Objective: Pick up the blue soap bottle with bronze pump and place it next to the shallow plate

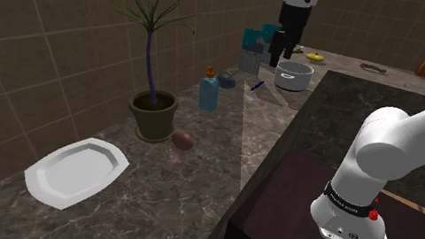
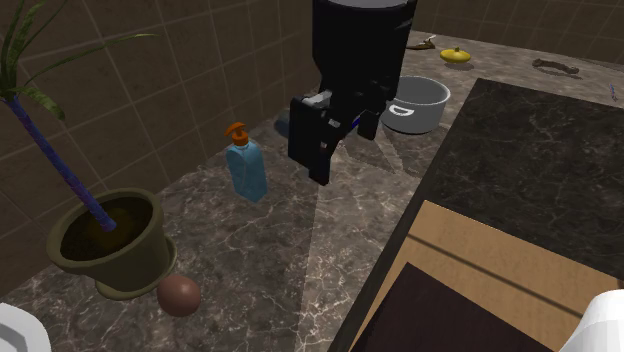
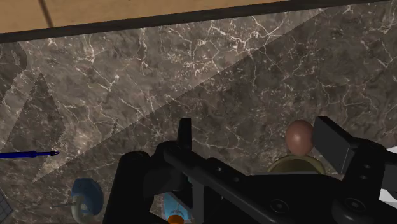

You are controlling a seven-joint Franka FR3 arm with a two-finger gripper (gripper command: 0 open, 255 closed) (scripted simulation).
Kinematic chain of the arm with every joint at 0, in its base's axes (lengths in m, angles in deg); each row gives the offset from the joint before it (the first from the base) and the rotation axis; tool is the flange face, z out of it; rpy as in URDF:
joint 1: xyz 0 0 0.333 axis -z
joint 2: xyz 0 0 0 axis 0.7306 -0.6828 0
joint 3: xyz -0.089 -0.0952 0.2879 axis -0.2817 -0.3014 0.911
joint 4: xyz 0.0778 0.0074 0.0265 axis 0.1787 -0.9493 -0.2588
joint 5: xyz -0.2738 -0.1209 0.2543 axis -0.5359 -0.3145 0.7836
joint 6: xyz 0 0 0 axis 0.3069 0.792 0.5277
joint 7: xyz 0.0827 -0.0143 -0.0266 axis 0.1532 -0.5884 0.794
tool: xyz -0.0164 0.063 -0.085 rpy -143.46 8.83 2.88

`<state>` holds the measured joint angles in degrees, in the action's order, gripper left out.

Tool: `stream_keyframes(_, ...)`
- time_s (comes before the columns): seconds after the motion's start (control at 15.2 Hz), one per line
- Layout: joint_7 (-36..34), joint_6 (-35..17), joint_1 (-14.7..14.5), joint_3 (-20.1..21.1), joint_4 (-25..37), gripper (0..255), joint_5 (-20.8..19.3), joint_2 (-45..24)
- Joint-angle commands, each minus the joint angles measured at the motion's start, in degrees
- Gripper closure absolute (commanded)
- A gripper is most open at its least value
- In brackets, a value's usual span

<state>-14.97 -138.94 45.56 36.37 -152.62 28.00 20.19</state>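
Note:
The blue soap bottle [image 1: 210,92] with an orange-bronze pump stands upright on the dark marble counter, between a plant pot and a grey pan. In the second exterior view the soap bottle [image 2: 246,170] is just left of my gripper [image 2: 312,158], which hangs above the counter, apart from it. My gripper [image 1: 279,48] is open with nothing between its fingers. In the wrist view the fingers [image 3: 186,135] stand wide apart and the bottle [image 3: 173,210] peeks out beneath the hand. The shallow white plate [image 1: 76,171] lies far off at the shoulder view's left.
A potted plant [image 1: 154,114] and a brown ball [image 1: 183,139] sit between bottle and plate. The grey pan [image 1: 293,76], a yellow item [image 1: 314,57], blue boxes [image 1: 255,42] and a blue pen [image 3: 28,154] lie near the gripper. A raised dark slab [image 2: 530,150] borders the counter.

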Motion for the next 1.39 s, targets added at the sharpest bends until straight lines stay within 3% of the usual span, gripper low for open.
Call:
stream_keyframes(0.0,0.00,0.00,0.00,0.00,0.00,0,0.00,0.00)
stream_keyframes(0.66,4.26,-8.28,0.00,-4.51,12.55,0,0.96,-24.65)
stream_keyframes(1.32,9.61,-9.13,0.87,-7.26,32.61,0,5.43,-49.89)
